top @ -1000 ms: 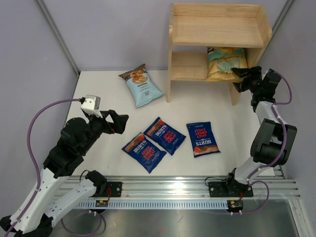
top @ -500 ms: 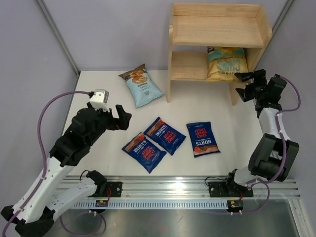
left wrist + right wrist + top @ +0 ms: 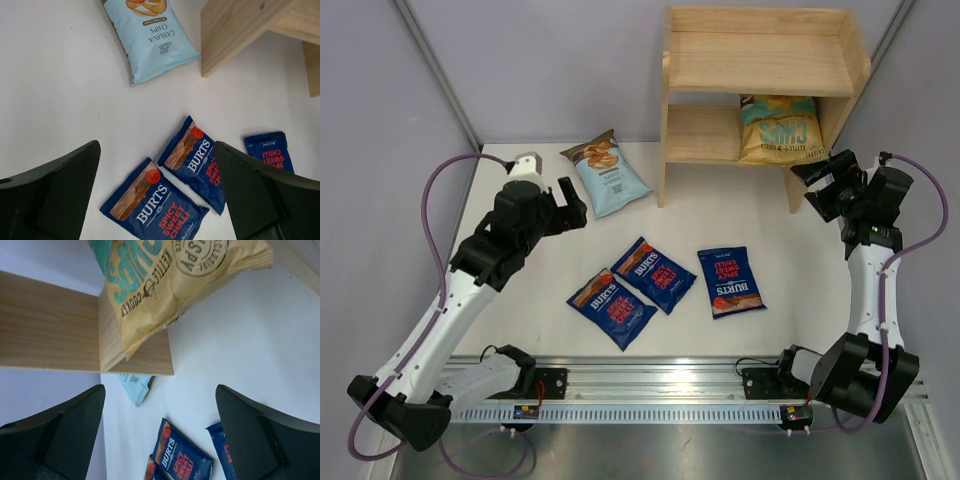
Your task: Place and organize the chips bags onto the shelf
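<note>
The wooden shelf [image 3: 705,135] stands at the back right. The yellow-gold bag [image 3: 778,130] lies on its lower tier, also in the right wrist view [image 3: 170,277]. The light blue bag [image 3: 608,174] lies on the table left of the shelf and shows in the left wrist view [image 3: 150,37]. Three dark blue Burts bags lie mid-table: left [image 3: 612,307], middle [image 3: 653,274], right [image 3: 730,281]. My left gripper [image 3: 570,201] is open and empty, raised just left of the light blue bag. My right gripper [image 3: 822,179] is open and empty by the shelf's right side.
Grey walls close in the table on the left, back and right. The shelf's right side panel [image 3: 840,110] is close to my right gripper. The aluminium rail [image 3: 650,385] with the arm bases runs along the near edge.
My left arm has reached forward and down, its gripper moving toward the light blue bag. My right gripper has drawn back from the yellow-gold bag on the shelf, toward the near edge.
</note>
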